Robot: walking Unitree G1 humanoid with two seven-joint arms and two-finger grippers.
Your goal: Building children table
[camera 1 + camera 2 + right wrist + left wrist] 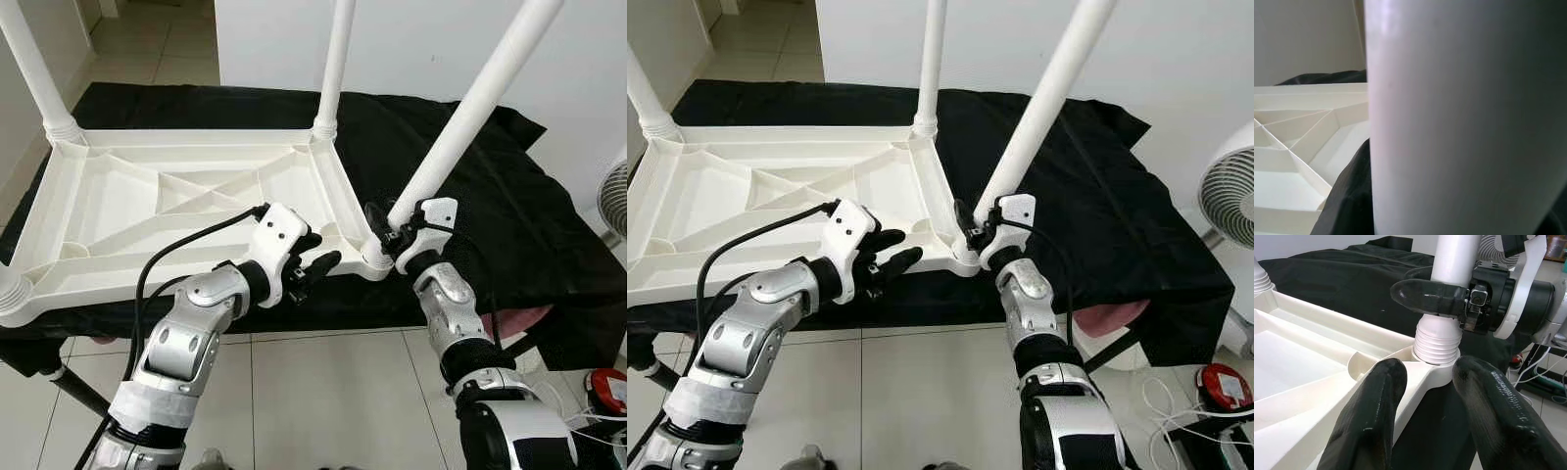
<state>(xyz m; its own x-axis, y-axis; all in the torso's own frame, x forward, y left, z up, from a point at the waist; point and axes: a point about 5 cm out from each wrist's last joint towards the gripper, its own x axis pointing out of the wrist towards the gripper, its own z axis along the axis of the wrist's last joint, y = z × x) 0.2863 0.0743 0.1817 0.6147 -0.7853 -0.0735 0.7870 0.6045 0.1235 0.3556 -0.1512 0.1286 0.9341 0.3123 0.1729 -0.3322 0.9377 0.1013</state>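
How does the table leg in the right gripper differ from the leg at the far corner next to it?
The leg in the right gripper leans, tilted to the robot's right; the far corner leg stands upright. The held leg has black fingers clamped near its base, its ribbed end at the near corner socket; the far leg is untouched, its base already in its corner. Both are plain white tubes on the upturned tabletop.

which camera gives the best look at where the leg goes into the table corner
The left wrist view: the threaded leg end sits in the corner socket, sharp and close. The eye views show that joint small, beside the right gripper. The right wrist view shows just the leg's shaft up close.
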